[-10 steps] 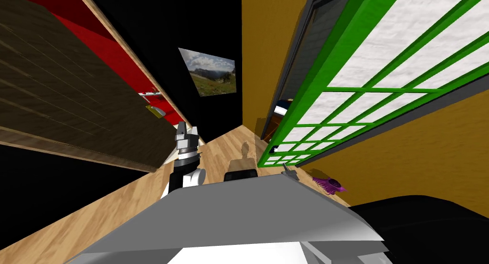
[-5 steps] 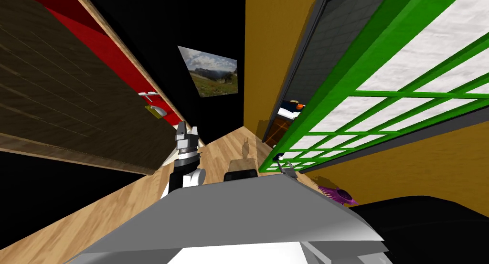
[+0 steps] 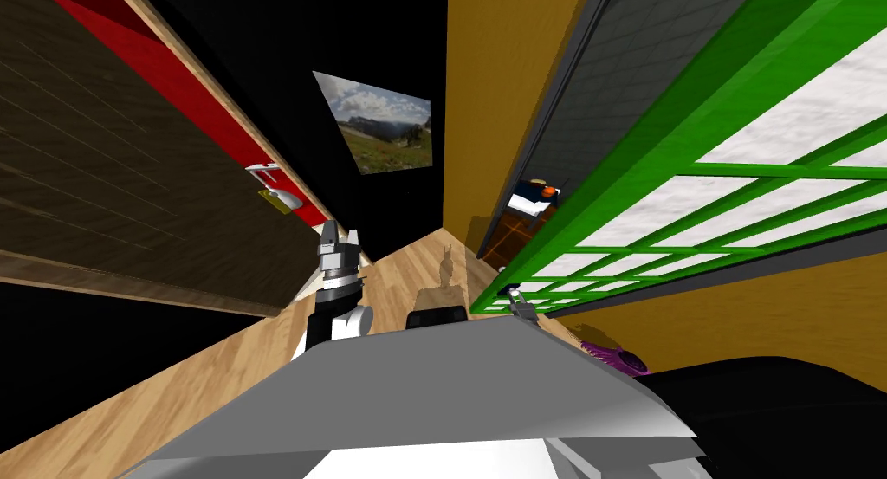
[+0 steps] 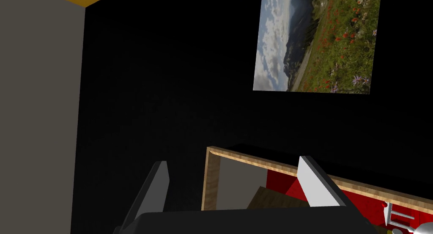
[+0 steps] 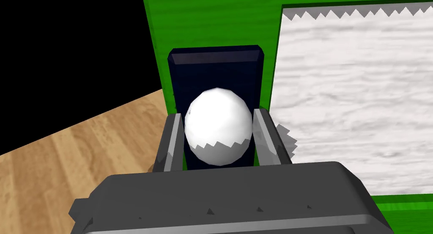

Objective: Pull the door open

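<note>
Grip is held on the white knob (image 5: 217, 132) by the right hand (image 5: 216, 115): its two fingers are pressed against the knob's sides, with the dark backplate (image 5: 215, 68) seen behind it. The knob is pinched across its widest part, judged to be so that it cannot slip out while the pull is carried along the door's arc. The knob sits at the free edge of the green door (image 3: 658, 127), beside the white panes (image 5: 355, 96) and above the wooden floor (image 5: 84, 159), so the task's thing is found to the robot's right, close to the chest. The left hand (image 3: 341, 231) is raised in front of the left shoulder with its fingers spread and nothing between them; it is judged to be parked clear of the door's sweep.

Compared with a second ago, the door is seen swung further from the grey frame (image 3: 598, 93). A wider strip of that frame is exposed, and more of the opening behind it is revealed, with a blue and white thing (image 3: 530, 197) topped with orange. The purple object (image 3: 617, 358) on the floor now lies nearer the chest's edge. The left hand is unchanged in place. The pull is judged to be under way, but the door is only partly open.
</note>
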Motion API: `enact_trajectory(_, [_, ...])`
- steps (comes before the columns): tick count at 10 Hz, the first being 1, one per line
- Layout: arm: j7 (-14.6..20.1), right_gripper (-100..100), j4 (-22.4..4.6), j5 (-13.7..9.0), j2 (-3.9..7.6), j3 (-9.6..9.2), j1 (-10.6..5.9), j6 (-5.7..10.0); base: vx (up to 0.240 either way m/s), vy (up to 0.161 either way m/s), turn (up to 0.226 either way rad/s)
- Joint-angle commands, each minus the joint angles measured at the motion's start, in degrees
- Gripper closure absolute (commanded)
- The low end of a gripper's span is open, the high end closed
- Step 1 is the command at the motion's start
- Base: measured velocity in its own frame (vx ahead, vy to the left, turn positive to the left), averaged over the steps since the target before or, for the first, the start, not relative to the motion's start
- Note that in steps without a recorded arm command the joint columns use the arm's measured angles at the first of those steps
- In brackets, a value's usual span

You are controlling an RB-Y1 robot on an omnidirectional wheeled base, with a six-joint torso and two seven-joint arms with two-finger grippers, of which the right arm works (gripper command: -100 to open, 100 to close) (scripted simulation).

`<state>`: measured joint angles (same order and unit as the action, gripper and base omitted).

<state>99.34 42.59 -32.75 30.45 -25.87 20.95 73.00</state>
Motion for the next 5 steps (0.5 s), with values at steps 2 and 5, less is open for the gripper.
enact_trajectory(2, [0.03,100,0.01,0.0,-0.01,-0.01,0.13,0.14,-0.015,0.0,-0.003])
enact_trajectory(5, [0.54,100,-0.56,0.52,0.3,-0.75,0.06,0.71,-0.096,-0.025,0.082])
